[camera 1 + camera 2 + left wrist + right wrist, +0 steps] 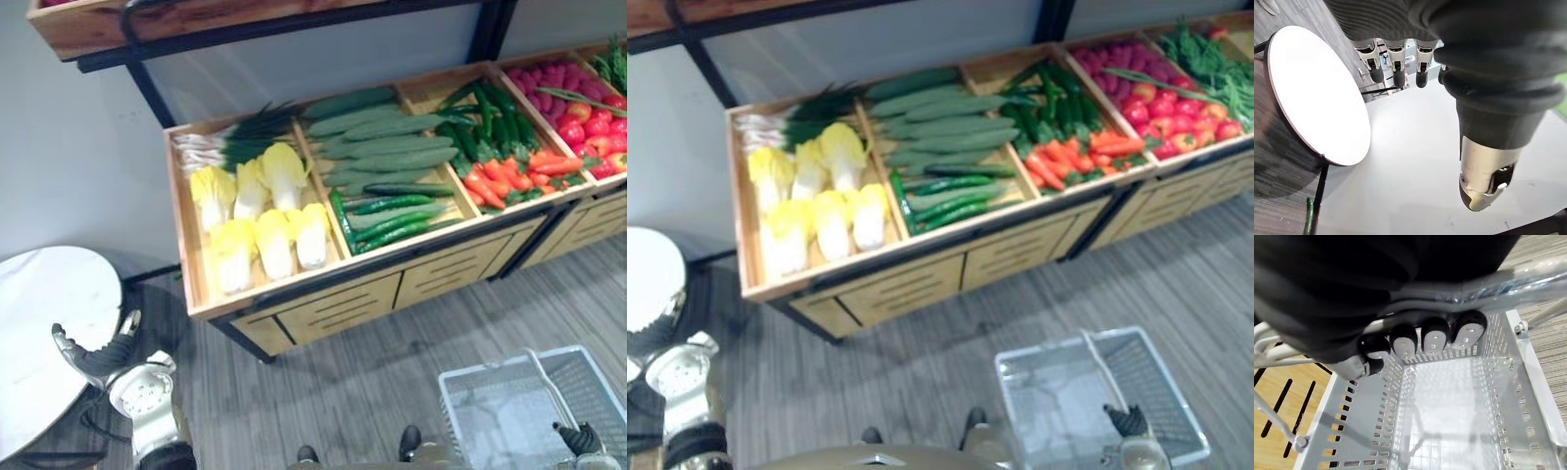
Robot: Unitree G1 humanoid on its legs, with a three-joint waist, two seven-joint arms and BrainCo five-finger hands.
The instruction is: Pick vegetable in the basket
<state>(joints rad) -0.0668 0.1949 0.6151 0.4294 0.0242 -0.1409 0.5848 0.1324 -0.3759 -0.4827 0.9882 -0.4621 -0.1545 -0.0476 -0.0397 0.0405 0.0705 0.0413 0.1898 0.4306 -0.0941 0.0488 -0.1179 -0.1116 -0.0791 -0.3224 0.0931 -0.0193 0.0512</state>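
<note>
Fingers (1432, 338) of your right hand (578, 439) are curling tight round the handle (1528, 276) of the white basket (453, 411), hanging at lower right. Your left hand (98, 357) is hovering loose-fingered at lower left, beside the round table (39, 323). The vegetables (382, 147) are lying in the wooden crates (186, 255), upper centre.

No readable text, no labels, no numbers

basket (465, 416): lower right, cropped by the bottom edge. red vegetables (578, 108): upper right, cut off at the edge (kind too small to tell). upper shelf (147, 24): cropped at top.
</note>
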